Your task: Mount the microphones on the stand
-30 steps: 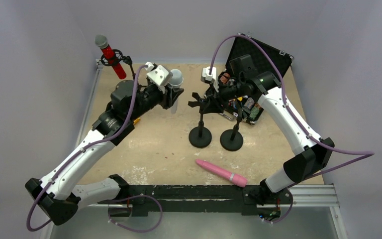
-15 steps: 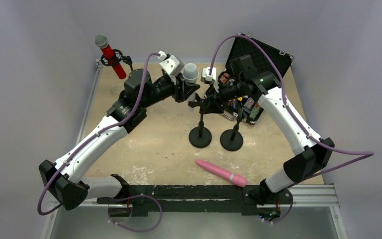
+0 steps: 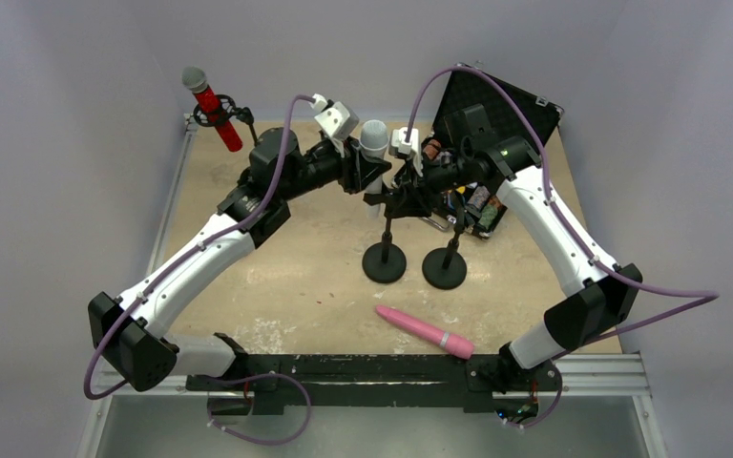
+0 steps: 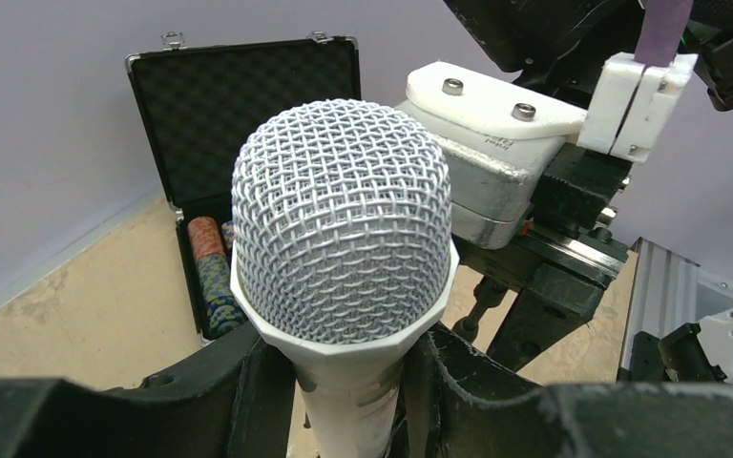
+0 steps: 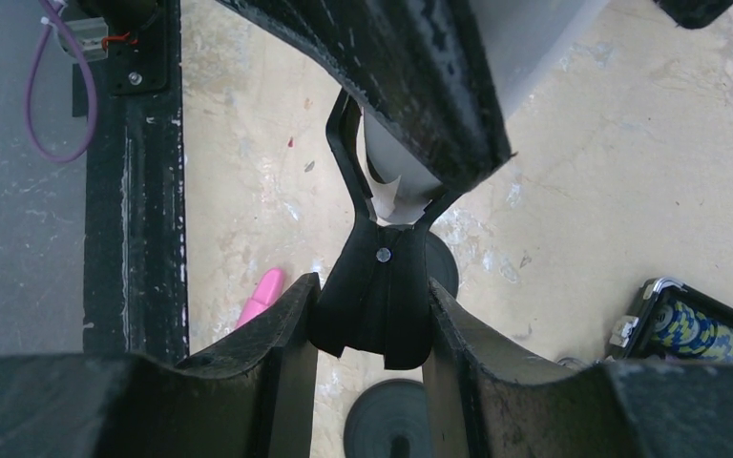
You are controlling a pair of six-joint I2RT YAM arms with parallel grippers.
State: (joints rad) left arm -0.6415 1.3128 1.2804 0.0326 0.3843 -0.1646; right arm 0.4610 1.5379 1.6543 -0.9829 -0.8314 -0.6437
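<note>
My left gripper point(image 3: 361, 172) is shut on the white microphone point(image 4: 344, 248), whose grey mesh head point(image 3: 374, 136) points up; I hold it right beside the clip of the left black stand point(image 3: 385, 260). My right gripper point(image 5: 372, 324) is shut on that stand's clip point(image 5: 377, 296), and the white handle point(image 5: 393, 176) shows between the clip's prongs. The red glittery microphone point(image 3: 212, 107) sits in a stand at the back left. The pink microphone point(image 3: 425, 331) lies on the table near the front edge. A second black stand point(image 3: 445, 267) is to the right.
An open black case point(image 3: 496, 105) holding coloured chips stands at the back right, also in the left wrist view point(image 4: 248, 95). A black rail point(image 3: 363, 367) runs along the near edge. The wooden table point(image 3: 286, 277) has walls on three sides.
My left arm has swung right, carrying the white microphone from the middle left to the left stand's clip. The right arm has stayed on the clip.
</note>
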